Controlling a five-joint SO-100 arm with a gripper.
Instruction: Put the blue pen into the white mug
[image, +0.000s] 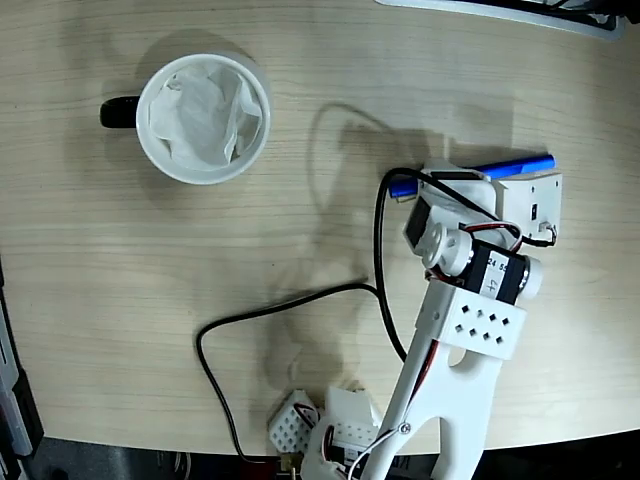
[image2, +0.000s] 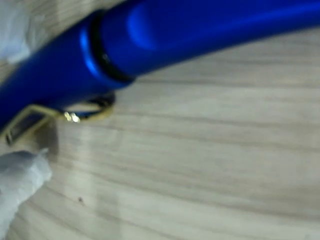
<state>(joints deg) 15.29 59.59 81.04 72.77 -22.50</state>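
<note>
From my remote seat, the fixed view has the white arm (image: 455, 380) reaching up from the bottom edge of the wooden table (image: 150, 330), with the gripper (image: 470, 185) parked right over the blue pen (image: 525, 163) on the right side of the picture. Only the two ends of the pen poke out: a longer blue stretch to the right of the gripper head and a short stub on the left near the black cable (image: 300, 300). The pen lies nearly level, tilted a bit up to the right.

The white mug (image: 203, 118) sits well apart in the upper left, upright, black handle pointing left, crumpled white paper inside.

The wrist view is super close and blurry: the pen (image2: 175, 35) fills the top, running diagonally, with a dark ring where cap meets barrel and the metal clip below it at left. One pale fingertip (image2: 20, 180) shows at lower left. I honestly can't tell just how wide the jaws are or whether they're moving, but they don't have the pen yet.
</note>
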